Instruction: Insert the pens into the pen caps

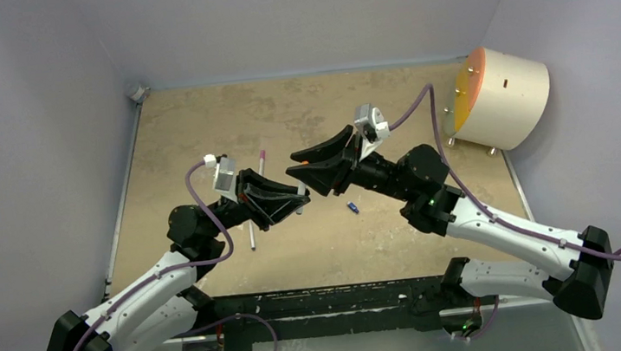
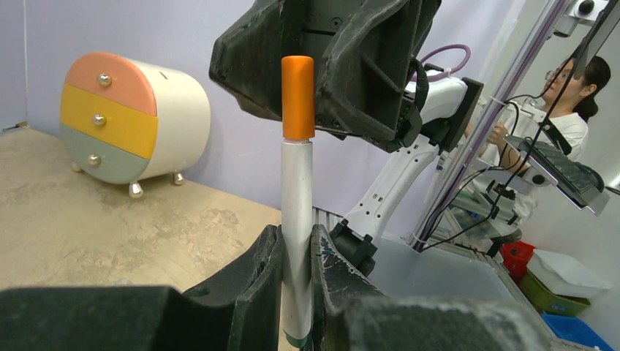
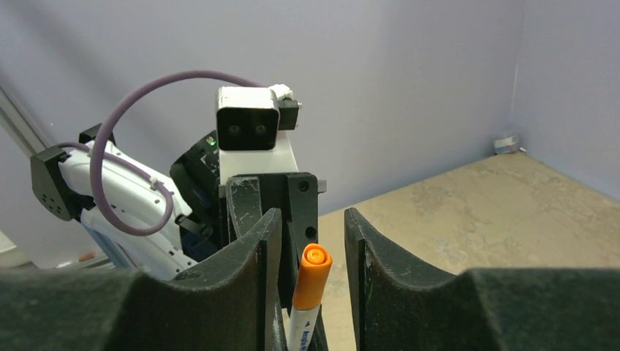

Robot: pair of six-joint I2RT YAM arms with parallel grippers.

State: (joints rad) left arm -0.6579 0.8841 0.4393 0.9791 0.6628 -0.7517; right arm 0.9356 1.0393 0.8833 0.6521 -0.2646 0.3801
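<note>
Nearest your side of the bench (image 1: pixel 401 244), a bare pen (image 1: pixel 252 236) lies flat just beside the left arm, and a blue cap (image 1: pixel 351 207) lies on its own below the right arm's wrist. Above these, the two arms meet tip to tip over the middle of the bench. Your left pincer (image 2: pixel 297 248) is closed tight on the lower barrel of a pen (image 2: pixel 297 190), holding it upright off the bench, and the orange cap (image 2: pixel 297 95) sits on that pen's upper end. Your right pincer (image 3: pixel 313 216) stands open around the capped end, with a gap showing on both sides of the cap, so it grips nothing. Farther back, a pink-ended pen (image 1: pixel 261 161) lies on the bench. At the far right edge, a round drawer unit (image 1: pixel 503 94) stands.
</note>
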